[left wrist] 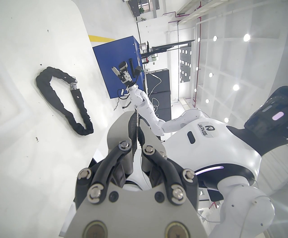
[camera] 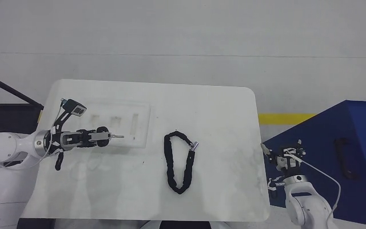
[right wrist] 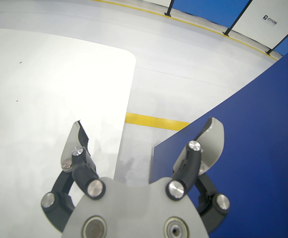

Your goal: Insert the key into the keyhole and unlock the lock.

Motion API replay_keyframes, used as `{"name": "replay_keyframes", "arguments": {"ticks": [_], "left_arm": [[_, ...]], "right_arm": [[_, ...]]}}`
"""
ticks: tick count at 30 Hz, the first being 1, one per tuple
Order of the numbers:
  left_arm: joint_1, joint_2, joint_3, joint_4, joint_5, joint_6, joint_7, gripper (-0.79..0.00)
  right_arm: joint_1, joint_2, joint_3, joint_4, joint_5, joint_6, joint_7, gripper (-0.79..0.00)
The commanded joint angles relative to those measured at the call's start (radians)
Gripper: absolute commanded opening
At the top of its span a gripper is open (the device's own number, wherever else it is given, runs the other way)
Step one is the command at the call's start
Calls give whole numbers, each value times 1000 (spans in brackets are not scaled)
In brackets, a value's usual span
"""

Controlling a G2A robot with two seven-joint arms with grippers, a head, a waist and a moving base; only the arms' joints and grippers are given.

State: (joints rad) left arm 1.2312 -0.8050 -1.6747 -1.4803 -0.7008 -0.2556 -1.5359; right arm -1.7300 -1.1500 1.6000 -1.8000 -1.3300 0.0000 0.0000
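White table (camera: 229,114): black fabric-sleeved lock (camera: 169,161), thin metal key (camera: 117,137).

Logo w/ lettering on white panel (right wrist: 254,15) across floor.

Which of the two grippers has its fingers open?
The right gripper: its fingers stand wide apart with nothing between them, beside the blue box. The left gripper has its fingers shut on the key.

Black lock (camera: 170,163), white table (camera: 223,143)
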Motion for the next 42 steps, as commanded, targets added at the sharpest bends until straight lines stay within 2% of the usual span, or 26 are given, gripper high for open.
{"name": "replay_keyframes", "arguments": {"ticks": [1,14,16,17,19,23,26,29,40,42], "left_arm": [[0,0,0,0,0,0,0,-785],[0,0,0,0,0,0,0,-785],[0,0,0,0,0,0,0,-785],[0,0,0,0,0,0,0,-785],[0,0,0,0,0,0,0,-785],[0,0,0,0,0,0,0,-785],[0,0,0,0,0,0,0,-785],[0,0,0,0,0,0,0,-785],[0,0,0,0,0,0,0,-785],[0,0,0,0,0,0,0,-785]], "right_arm": [[0,0,0,0,0,0,0,0],[0,0,0,0,0,0,0,0],[-14,-1,-19,-40,50,-78,10,0],[-34,0,-25,-77,79,-119,36,0],[-79,-1,-50,-186,87,-138,115,0],[-140,-8,-150,-398,85,-63,339,0],[-120,-12,-222,-485,115,-48,530,0],[-46,-16,-284,-500,101,-27,667,0],[-46,-16,-284,-500,101,-27,667,0],[-39,-17,-278,-479,104,5,705,0]]}}
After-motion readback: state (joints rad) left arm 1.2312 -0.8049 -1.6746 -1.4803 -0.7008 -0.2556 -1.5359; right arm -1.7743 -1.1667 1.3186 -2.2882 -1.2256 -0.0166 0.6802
